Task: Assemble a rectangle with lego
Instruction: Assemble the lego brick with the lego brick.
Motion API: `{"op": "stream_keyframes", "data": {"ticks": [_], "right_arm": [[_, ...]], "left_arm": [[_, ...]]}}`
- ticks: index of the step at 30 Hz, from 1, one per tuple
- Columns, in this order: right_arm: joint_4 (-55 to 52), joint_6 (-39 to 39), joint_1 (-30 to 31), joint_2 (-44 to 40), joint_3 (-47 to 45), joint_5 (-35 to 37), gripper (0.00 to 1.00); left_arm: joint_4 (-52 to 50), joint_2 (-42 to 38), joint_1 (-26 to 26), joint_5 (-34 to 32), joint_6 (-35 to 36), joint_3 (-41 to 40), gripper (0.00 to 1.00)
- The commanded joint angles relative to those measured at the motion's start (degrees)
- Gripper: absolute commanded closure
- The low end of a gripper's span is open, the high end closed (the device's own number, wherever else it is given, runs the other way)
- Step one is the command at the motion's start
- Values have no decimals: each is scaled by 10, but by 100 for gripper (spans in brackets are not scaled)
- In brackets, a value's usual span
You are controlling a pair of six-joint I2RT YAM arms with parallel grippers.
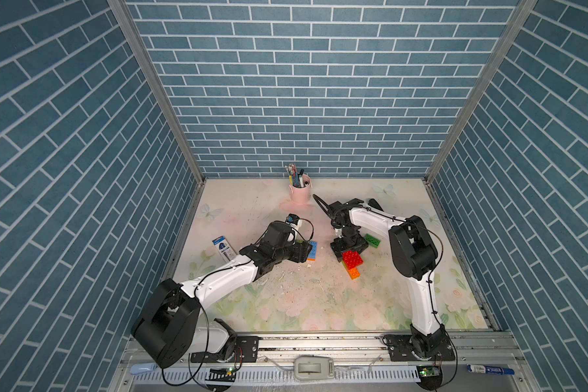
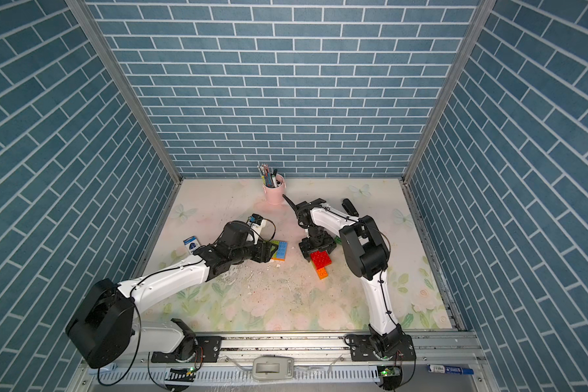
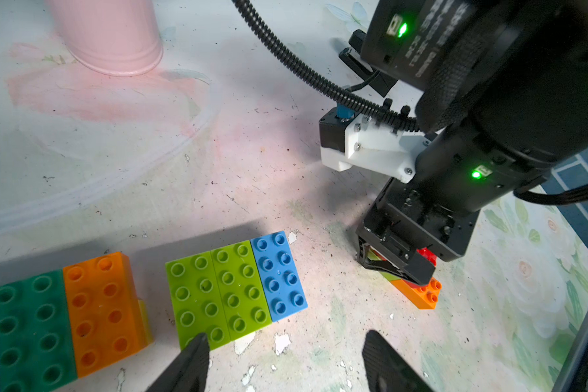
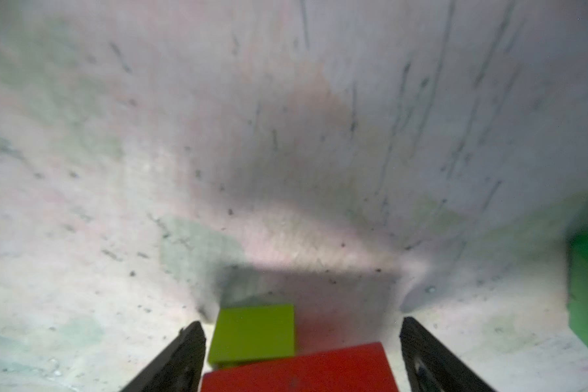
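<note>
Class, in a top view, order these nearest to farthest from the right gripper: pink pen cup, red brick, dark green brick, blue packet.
1. red brick, between the open fingers of the right gripper.
2. dark green brick, just on its right side.
3. pink pen cup, far back, near the centre.
4. blue packet, far left.

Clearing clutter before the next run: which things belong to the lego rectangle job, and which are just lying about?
Job: red brick, orange brick, dark green brick, lime bricks, blue brick.
Lying about: pink pen cup, blue packet, marker.
</note>
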Motion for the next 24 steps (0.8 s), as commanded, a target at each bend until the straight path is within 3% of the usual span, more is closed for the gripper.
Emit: {"op": "stream_keyframes", "data": {"ticks": [1,6,11,17,24], "right_arm": [[-15,11,-4,-65,31,-24,9],[10,49,-27,-141,-11,-16,12],[66,76,-84,-215,-120,-27,22],[102,61,-89,-207,-168,-30,25],[123,50,-87,-183,-169,-67,26]], "left_arm": [[-21,-16,5,-27,1,14,25],[-51,7,-3,-43,3,46,24],[-74,82,-77,-50,30,124,24],[-88,201,-143,-33,30,222,27],[-81,239,-148,-24,25,243,33]]}}
